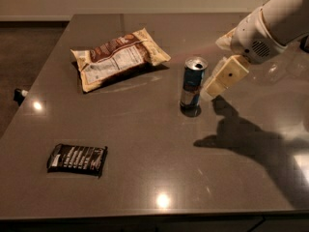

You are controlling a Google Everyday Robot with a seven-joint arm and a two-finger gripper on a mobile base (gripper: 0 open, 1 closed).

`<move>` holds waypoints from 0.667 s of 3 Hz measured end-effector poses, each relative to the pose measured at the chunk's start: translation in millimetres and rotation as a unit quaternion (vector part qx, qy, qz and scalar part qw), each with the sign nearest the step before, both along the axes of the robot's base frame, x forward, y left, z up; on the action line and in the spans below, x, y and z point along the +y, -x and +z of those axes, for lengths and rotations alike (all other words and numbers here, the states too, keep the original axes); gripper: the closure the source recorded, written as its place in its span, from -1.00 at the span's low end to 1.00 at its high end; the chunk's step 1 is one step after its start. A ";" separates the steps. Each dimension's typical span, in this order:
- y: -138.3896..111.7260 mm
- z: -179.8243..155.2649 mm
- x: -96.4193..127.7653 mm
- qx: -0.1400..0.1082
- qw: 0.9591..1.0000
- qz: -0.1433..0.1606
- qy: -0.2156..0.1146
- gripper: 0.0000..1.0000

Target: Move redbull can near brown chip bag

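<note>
pincer [215,85] right of centre, pointing down-left; white arm [280,18] slants from upper right corner.

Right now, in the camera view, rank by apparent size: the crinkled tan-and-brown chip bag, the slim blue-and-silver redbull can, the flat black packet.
Largest: brown chip bag, clearly.
Then black packet and redbull can: the packet looks slightly bigger, but it lies nearer the camera, so I leave these two unranked.
The gripper hangs just right of the can.
</note>
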State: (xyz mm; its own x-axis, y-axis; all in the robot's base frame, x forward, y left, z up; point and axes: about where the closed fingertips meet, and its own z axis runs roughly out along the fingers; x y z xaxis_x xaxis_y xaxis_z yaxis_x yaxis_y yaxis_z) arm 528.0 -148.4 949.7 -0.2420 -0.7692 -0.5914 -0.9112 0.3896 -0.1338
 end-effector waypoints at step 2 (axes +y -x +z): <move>-15.9 -9.0 37.6 0.015 0.998 0.014 -0.052 -1.00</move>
